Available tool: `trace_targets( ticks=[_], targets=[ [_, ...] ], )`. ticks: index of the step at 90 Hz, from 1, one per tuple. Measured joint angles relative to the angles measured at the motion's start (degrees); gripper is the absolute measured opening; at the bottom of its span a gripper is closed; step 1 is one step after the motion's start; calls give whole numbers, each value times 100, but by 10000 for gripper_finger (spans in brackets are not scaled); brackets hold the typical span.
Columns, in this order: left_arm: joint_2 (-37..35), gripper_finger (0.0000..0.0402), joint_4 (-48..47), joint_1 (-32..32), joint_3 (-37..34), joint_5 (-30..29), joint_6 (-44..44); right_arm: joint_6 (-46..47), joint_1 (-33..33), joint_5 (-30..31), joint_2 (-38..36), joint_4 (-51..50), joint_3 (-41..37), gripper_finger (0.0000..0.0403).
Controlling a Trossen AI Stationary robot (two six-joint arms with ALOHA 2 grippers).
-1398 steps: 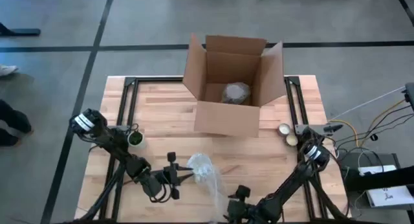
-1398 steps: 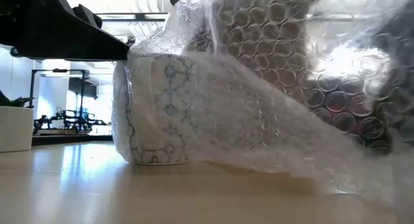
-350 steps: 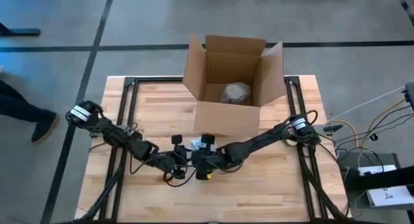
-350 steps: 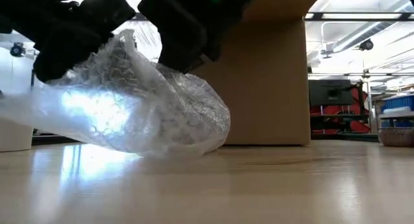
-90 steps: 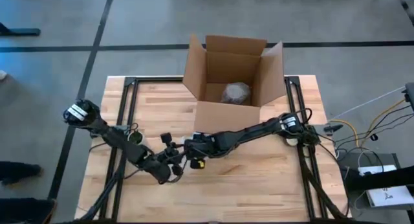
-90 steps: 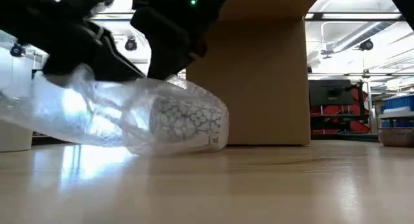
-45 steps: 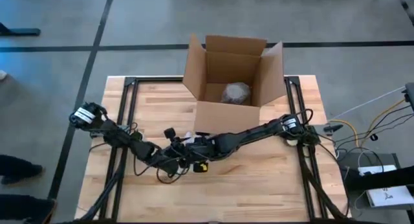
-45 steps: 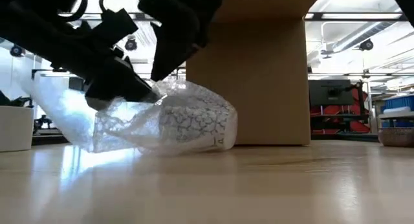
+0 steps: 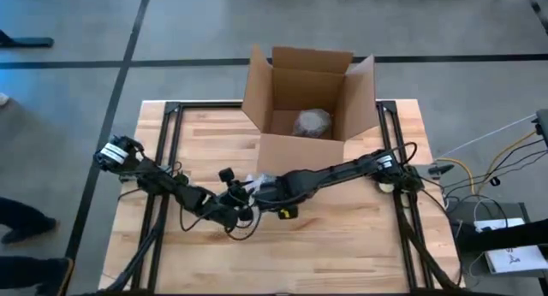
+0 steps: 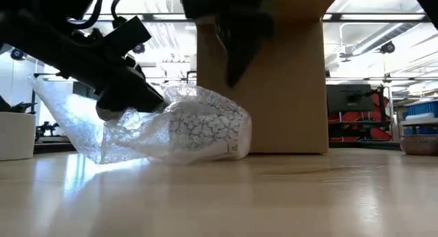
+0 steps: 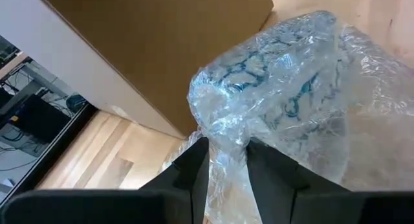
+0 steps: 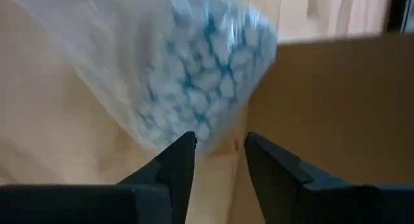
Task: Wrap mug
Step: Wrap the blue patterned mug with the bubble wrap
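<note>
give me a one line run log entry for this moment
left gripper: shut on bubble wrap | right gripper: open, above mug | mug: wrapped, on its side by cardboard box

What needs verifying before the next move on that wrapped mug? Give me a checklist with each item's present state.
1. Left pincer shut on the bubble wrap: ok.
2. Right pincer clear of the bundle, fingers open and empty: ok.
3. Mug covered by wrap: ok.
4. Wrapped mug resting on the table, on its side: ok.
5. Cardboard box open on top: ok.
6. Wrap secure enough to stay closed: cannot tell.
</note>
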Motion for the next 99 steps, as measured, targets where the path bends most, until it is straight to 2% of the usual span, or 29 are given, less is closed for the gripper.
trace_targets(
  ticks=[25,39,51,63,80,99],
  targets=[
    [33,77,-25,50,-2,34,9,-325,-78,-16,-26,960,-1072,120],
    [79,76,-34,137,-5,346,194,-401,41,-276,-35,1566,-1162,103],
    [51,75,-32,176,-1,499,602,-509,163,-427,-15,1705,-1064,93],
    [-50,75,13,190,22,667,1041,-647,264,-392,26,1271,-717,85],
    [-136,75,34,190,35,1032,1427,-906,280,453,15,216,-160,67],
    [-136,75,64,192,35,1047,1466,-1280,-145,583,95,681,-507,47]
  ],
)
